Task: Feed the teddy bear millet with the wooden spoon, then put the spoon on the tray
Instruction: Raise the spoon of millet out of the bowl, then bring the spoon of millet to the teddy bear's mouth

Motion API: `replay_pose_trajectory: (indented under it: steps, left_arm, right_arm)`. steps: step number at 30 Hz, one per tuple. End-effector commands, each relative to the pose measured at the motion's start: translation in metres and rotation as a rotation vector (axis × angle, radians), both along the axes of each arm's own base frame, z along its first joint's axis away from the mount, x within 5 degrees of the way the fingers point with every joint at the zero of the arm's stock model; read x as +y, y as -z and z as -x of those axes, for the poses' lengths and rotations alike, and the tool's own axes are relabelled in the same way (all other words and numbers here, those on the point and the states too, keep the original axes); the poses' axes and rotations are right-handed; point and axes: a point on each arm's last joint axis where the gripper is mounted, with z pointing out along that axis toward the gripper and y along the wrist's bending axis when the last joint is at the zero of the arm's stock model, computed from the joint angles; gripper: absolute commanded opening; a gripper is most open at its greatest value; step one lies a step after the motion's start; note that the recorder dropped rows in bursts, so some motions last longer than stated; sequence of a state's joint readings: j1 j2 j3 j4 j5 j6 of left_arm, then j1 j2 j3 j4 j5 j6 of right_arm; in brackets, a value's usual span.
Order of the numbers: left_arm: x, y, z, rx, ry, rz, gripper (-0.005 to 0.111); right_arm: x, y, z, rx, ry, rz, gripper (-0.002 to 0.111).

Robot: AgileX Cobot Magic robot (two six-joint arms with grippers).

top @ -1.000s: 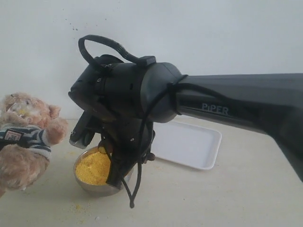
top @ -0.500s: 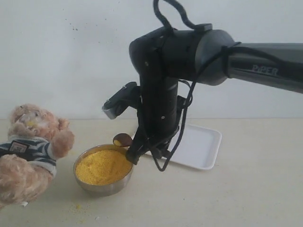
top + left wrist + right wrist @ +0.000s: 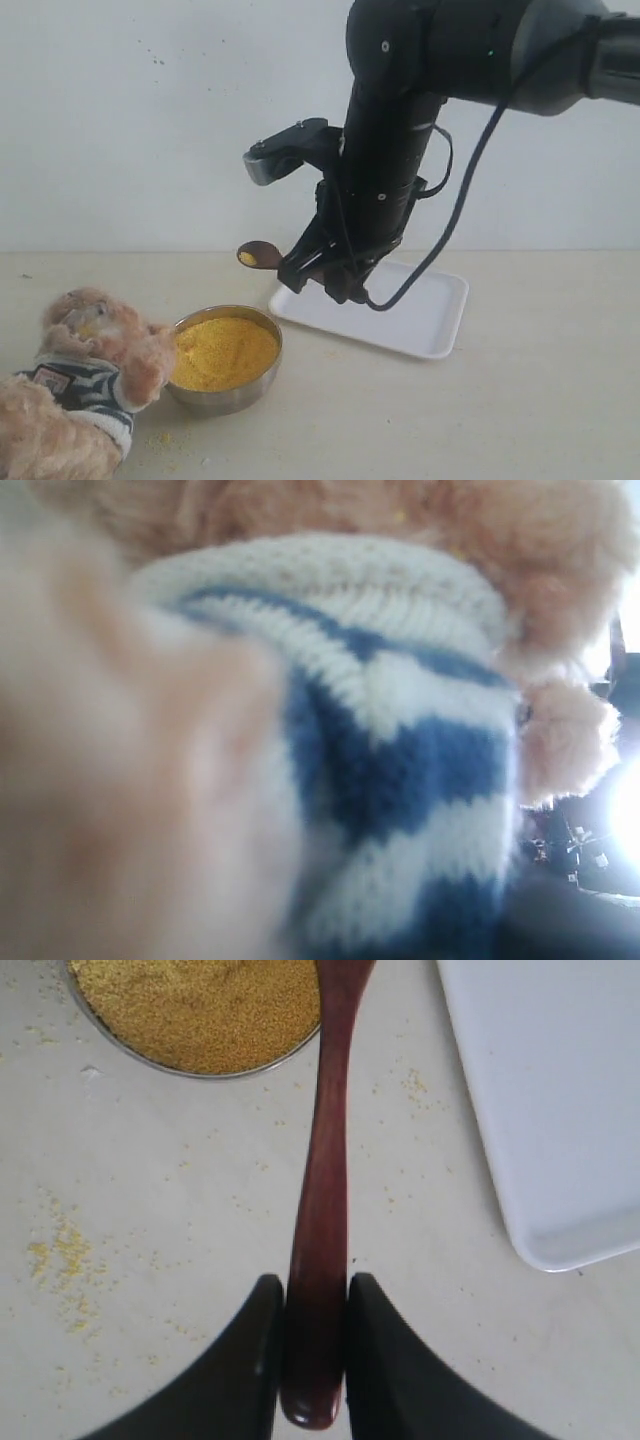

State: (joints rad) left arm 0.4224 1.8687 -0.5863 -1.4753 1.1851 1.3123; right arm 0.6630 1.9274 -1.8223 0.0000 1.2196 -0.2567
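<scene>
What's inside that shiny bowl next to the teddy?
Yellow millet fills the bowl almost to its rim. The grain hides the bottom, so anything beneath it cannot be seen.

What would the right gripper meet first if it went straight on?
Probably nothing: the right gripper's wooden spoon leads, roughly level, above the millet, and the line seems to pass over the teddy bear. Depth unclear.

A plain white wall (image 3: 150,120) with small dark specks rises behind a pale beige tabletop (image 3: 520,420).
</scene>
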Motion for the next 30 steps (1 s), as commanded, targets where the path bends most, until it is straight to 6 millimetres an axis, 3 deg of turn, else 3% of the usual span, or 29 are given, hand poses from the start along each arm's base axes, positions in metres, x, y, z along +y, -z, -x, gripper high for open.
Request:
replay_pose_trajectory:
  steps: [1,9,13,20,26,30]
  left_arm:
    - [-0.01,-0.008,0.016,0.005,0.008,0.042,0.004]
    - [-0.02,-0.013,0.041,0.04,0.033,0.045,0.004]
    - [-0.024,-0.01,0.048,0.069,0.01,0.067,0.004]
    - [-0.027,-0.008,0.054,0.09,-0.008,0.084,0.004]
    - [-0.03,-0.005,0.062,0.121,-0.023,0.103,0.004]
    - [-0.031,-0.004,0.065,0.132,-0.034,0.112,0.004]
  right_arm:
    - [-0.013,-0.01,0.013,-0.003,-0.001,0.001,0.0]
    - [-0.029,0.008,0.036,0.073,-0.005,0.053,0.0]
    - [-0.026,0.012,0.041,0.124,0.0,0.016,0.0]
    - [0.003,0.008,0.065,0.108,-0.085,0.017,0.0]
    - [0.034,-0.005,0.086,-0.051,-0.212,0.045,0.0]
    - [0.044,-0.012,0.093,-0.123,-0.229,0.041,0.0]
